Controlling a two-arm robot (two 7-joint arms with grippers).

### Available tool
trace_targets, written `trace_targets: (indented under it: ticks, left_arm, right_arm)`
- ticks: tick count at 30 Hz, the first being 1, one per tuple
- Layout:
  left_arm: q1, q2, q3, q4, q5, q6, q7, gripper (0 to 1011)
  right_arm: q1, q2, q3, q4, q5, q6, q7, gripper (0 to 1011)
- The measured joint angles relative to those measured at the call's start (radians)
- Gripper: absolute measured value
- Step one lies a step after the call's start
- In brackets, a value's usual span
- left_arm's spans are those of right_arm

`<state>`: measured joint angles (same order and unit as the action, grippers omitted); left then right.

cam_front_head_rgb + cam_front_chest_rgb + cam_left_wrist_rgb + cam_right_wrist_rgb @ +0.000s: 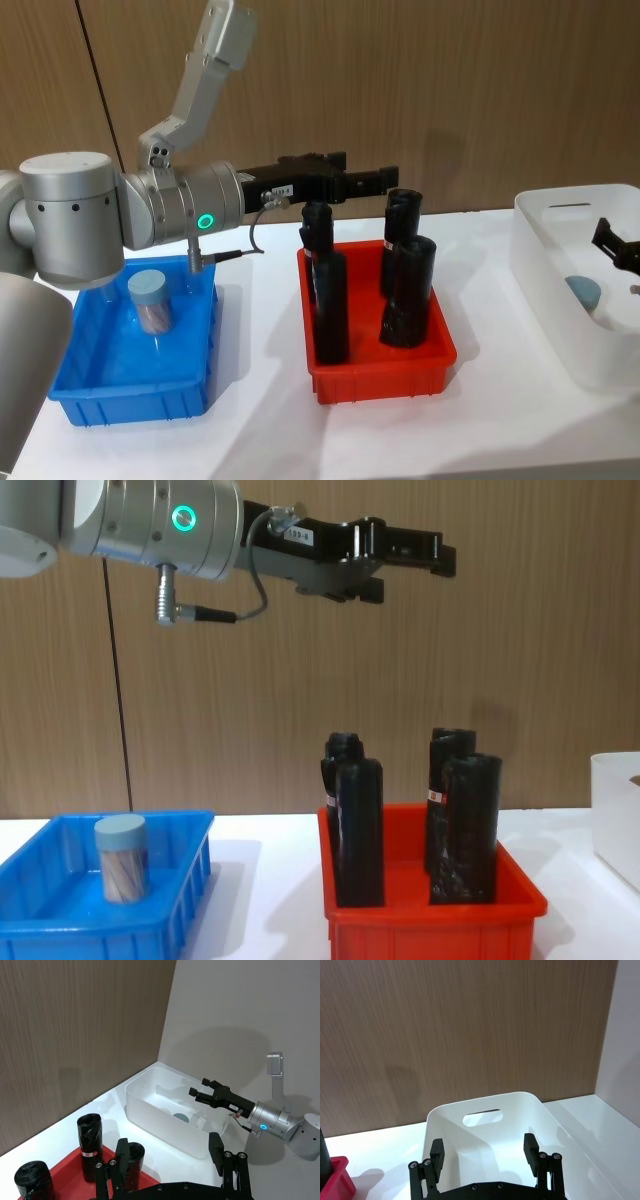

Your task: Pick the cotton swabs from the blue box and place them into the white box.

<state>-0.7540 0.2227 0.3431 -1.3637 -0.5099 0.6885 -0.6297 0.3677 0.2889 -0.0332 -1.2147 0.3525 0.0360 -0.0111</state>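
One jar of cotton swabs (150,300) stands upright in the blue box (95,385) at the left, also seen from the chest as a jar (122,858) in the blue box (190,880). A second jar (583,292) lies inside the white box (545,260) at the right. My left gripper (385,180) reaches out high above the red bin, open and empty, with its fingers (120,1157) spread. My right gripper (483,1150) hovers over the white box (520,1110), open with nothing between its fingers.
A red bin (380,370) with several tall black cylinders (408,290) stands in the middle, between the two boxes and under the left arm. A wooden wall runs behind the white table (260,420).
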Motion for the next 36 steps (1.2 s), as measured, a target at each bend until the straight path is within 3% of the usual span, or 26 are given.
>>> trace_targets:
  ticks: [15,36]
  left_arm:
    - [0.018,0.005,0.003,-0.008,0.009,-0.021,0.02,1003]
    - [0.212,0.066,0.046,-0.108,0.127,-0.276,0.254,1003]
  right_arm:
    - [-0.018,0.003,-0.007,-0.028,-0.002,0.002,0.001,1001]
    - [-0.2,0.026,-0.101,-0.29,-0.035,0.0,0.04,1001]
